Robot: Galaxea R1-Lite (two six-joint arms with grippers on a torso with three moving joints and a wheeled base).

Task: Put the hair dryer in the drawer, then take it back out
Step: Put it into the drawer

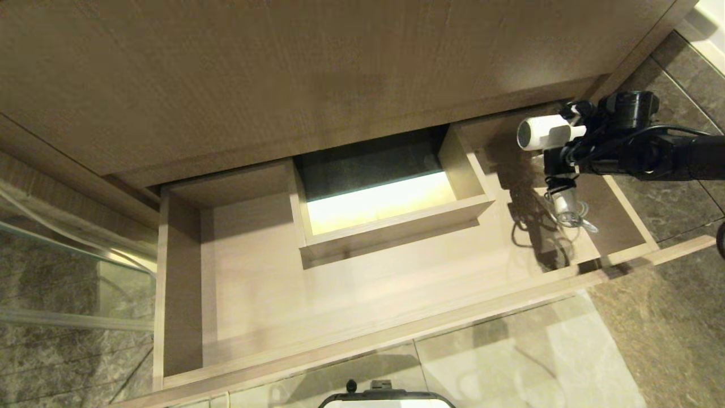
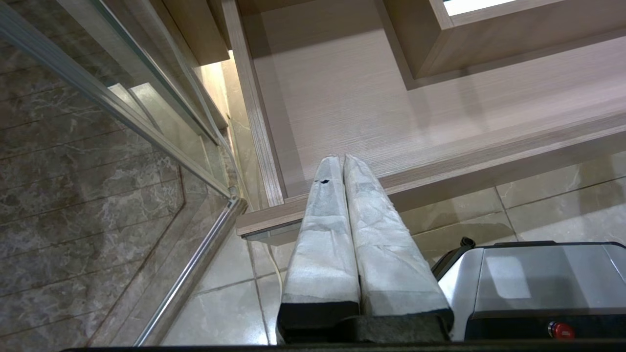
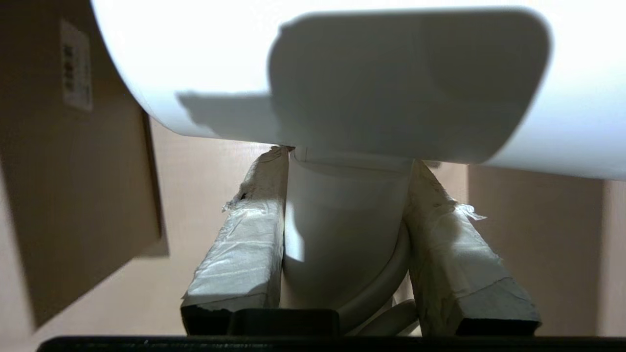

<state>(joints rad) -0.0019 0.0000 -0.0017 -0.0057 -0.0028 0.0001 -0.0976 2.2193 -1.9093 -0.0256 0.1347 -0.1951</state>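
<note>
Marble-tiled floor [image 1: 651, 340], wooden drawer [image 1: 255, 294] pulled wide open — the right gripper [image 3: 345, 166] clamps the white hair dryer [image 1: 546, 133] by its handle above the drawer's right end, cord [image 1: 569, 212] dangling below. Left gripper [image 2: 342, 164] pressed together. A small label [image 3: 76, 66] nearby — unreadable.

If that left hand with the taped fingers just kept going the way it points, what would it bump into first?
Probably the front panel of the drawer. The left hand hangs shut over the tiled floor, aimed at that front edge, with the bare drawer bottom just beyond it. Depth is hard to judge, so it might clear the edge.
</note>
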